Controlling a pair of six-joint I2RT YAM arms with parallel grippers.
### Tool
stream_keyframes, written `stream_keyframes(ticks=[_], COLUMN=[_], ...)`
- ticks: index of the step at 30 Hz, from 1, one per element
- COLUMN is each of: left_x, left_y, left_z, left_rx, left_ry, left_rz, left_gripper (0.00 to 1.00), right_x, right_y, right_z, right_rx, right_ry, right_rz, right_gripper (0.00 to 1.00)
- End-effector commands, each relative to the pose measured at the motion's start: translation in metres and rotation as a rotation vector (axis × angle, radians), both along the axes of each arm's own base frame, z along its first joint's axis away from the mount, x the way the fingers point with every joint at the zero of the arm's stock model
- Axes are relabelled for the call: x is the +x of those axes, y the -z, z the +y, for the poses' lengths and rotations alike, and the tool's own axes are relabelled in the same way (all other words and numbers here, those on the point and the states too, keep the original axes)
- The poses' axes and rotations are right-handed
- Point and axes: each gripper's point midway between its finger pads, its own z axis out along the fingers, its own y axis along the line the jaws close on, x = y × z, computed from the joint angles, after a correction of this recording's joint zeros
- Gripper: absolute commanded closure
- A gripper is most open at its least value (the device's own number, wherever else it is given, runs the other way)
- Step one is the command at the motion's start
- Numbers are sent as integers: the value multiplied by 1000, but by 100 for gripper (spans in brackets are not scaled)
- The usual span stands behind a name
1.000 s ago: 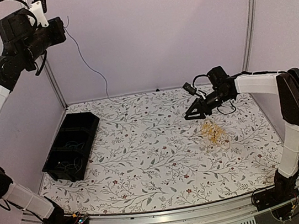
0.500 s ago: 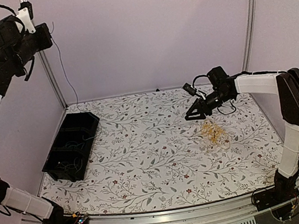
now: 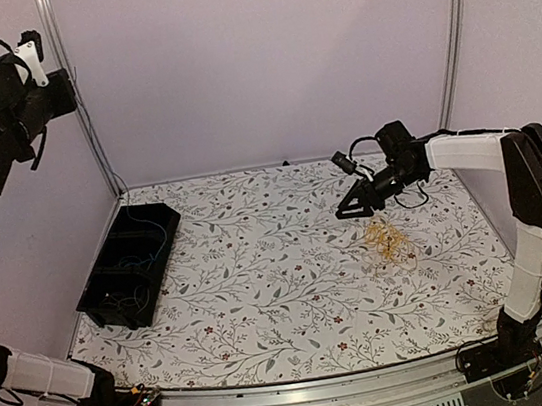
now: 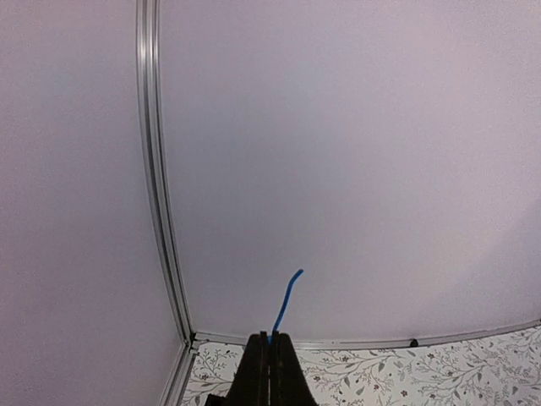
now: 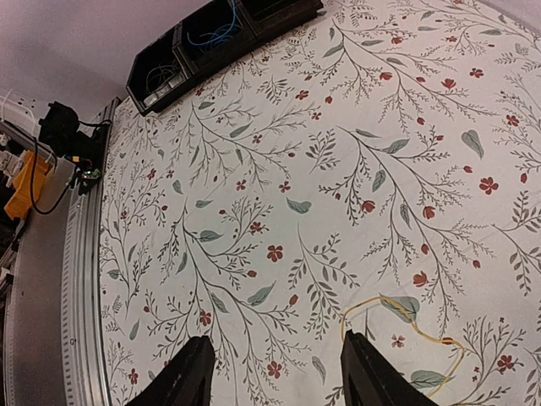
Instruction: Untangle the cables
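My left gripper [image 4: 270,340] is clenched tight on a blue wire [image 4: 288,292]. The fingers are pressed flat together, and only the short tip of the wire pokes out past them, curling up against the pale wall. That hand is way up high beside the back-left corner post [image 3: 92,147], well above everything else. From overhead the wire is too thin to follow below my fingers. There is some blue wire lying in the black tray [image 3: 105,312] though, far down beneath them at the left edge of the table [image 3: 264,295].

My right gripper [image 5: 283,376] is released, with both fingers spread wide and nothing between them. It hovers low over the flowery cloth, tips angled down at it. The yellow tangle [image 3: 387,239] sits on the cloth just on the near side of those fingers, and it's not touching them as far as I can tell. In the wrist view, one yellow loop lies just past the tip of one finger and trails off to its outer side. The black tray is well apart from this hand, clear across the table.
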Motion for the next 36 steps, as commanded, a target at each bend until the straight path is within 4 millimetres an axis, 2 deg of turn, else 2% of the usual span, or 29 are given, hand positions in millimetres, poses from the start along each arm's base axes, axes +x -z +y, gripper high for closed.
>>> stream_keyframes(ticks=[1,8,15,18,30,34,36], left_x=[-3,-2,-7,-7,-14,-10,-5], left_y=[7,17,9,12,49,76,99], left_z=[13,23,27,32,61,67,68], left_rx=[-3,-13,-16,1,17,24,20], left_ry=[-15,-28,-30,-48,-112,-120,-114], left_rz=[-2,12,-12,-1,71,134,189], left_gripper=[100,100,100,100,100,100,100], right_x=[0,0,1,2,0,1,2], right_y=[-2,0,3,5,12,13,13], right_z=[-1,-1,-1,0,0,0,0], right_rx=[1,-1,-4,-4,-9,-7,-9], right_ry=[-2,-3,-5,-5,-9,-11,-11], right_rz=[-4,6,13,18,44,49,51], right_gripper=[45,45,45,45,46,46,46])
